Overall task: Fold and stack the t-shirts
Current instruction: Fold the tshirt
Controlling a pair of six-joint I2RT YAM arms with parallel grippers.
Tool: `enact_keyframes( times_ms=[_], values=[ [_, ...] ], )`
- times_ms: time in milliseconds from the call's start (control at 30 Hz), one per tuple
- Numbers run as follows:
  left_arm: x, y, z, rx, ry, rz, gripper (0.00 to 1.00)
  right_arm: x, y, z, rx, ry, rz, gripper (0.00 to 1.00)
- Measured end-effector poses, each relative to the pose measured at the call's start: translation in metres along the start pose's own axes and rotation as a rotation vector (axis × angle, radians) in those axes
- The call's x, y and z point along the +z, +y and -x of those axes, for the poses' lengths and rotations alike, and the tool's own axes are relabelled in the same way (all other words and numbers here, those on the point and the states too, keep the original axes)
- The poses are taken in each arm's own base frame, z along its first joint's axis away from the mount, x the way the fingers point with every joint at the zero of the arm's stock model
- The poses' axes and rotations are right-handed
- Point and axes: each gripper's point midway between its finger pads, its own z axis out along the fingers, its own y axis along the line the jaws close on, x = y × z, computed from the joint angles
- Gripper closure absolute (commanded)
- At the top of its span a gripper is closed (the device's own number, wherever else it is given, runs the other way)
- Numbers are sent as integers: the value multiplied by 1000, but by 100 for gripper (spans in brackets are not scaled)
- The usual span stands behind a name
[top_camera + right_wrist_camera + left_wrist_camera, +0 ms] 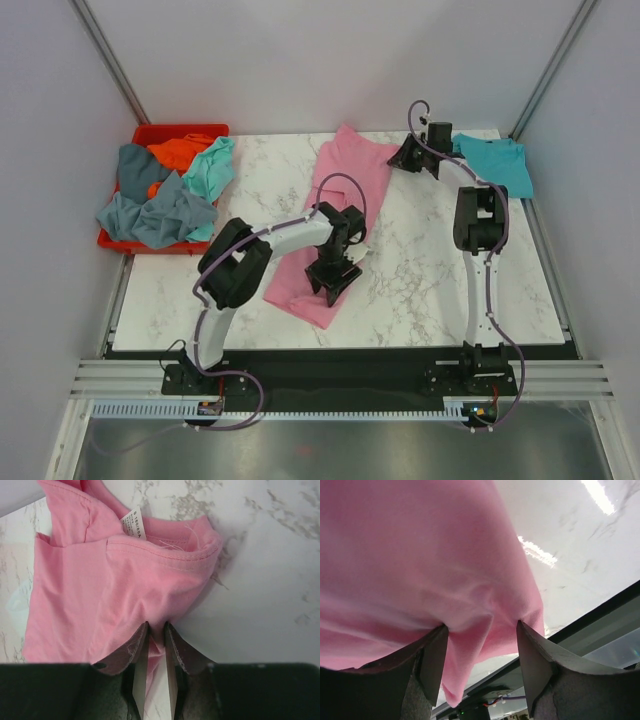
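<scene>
A pink t-shirt point(345, 175) lies lengthwise on the marble table, from the back centre toward the front. My right gripper point(408, 155) is at its far right corner, by the collar and label. In the right wrist view, that gripper point(156, 625) is opening around a fold of the pink cloth point(110, 580). My left gripper point(333, 283) is over the shirt's near end. Its jaws stand wide apart point(482, 627) with pink cloth point(420, 555) bulging down between them. A folded teal t-shirt point(497, 162) lies at the back right.
A red bin point(180, 130) at the back left holds crumpled grey-blue point(160, 210), orange point(180, 152) and mint point(212, 168) shirts, which spill over its rim. Bare marble point(420, 260) lies between the pink shirt and the right arm. White walls close in the table.
</scene>
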Motion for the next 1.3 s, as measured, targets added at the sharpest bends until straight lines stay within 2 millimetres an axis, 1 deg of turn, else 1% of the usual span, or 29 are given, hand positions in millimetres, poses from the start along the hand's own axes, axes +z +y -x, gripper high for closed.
enact_keyframes(
  times_ms=[100, 233, 333, 400, 533, 700, 767, 833, 867, 933, 967, 1033, 1100, 1167, 1200, 1233, 1300],
  values=[
    [3, -16, 11, 19, 15, -24, 36, 11, 13, 1, -17, -15, 21, 69],
    [6, -34, 32, 50, 18, -39, 36, 22, 24, 2, -27, -33, 38, 66],
    [9, -49, 50, 95, -7, -39, 34, 28, 27, 5, -28, -49, 46, 64],
    [10, -58, 57, 123, -21, -38, 34, 29, 28, 7, -28, -56, 47, 64],
    [13, -72, 64, 169, -46, -29, 34, 31, 29, 13, -27, -75, 45, 62],
    [16, -81, 66, 198, -58, -21, 34, 31, 28, 21, -33, -98, 41, 61],
    [16, -85, 67, 209, -64, -18, 32, 31, 28, 24, -36, -107, 41, 58],
    [17, -86, 67, 218, -68, -6, 29, 30, 27, 31, -39, -124, 40, 53],
    [17, -87, 67, 225, -70, 3, 21, 29, 28, 34, -41, -131, 41, 50],
    [16, -90, 68, 242, -78, 28, 12, 28, 28, 39, -46, -143, 48, 41],
    [14, -90, 71, 256, -93, 58, 1, 27, 27, 40, -53, -147, 53, 36],
    [11, -87, 81, 290, -138, 128, 1, 22, 24, 45, -63, -148, 59, 30],
    [3, -85, 90, 318, -184, 190, 1, 13, 19, 51, -70, -154, 58, 28],
    [-17, -79, 100, 331, -247, 248, 1, -6, 12, 61, -58, -157, 47, 27],
    [-31, -77, 103, 331, -283, 267, 1, -20, 10, 72, -53, -172, 42, 27],
    [-50, -75, 107, 330, -328, 286, 1, -33, 9, 81, -48, -186, 37, 27],
    [-95, -74, 116, 319, -440, 311, 1, -72, 6, 105, -36, -224, 25, 28]
  ],
)
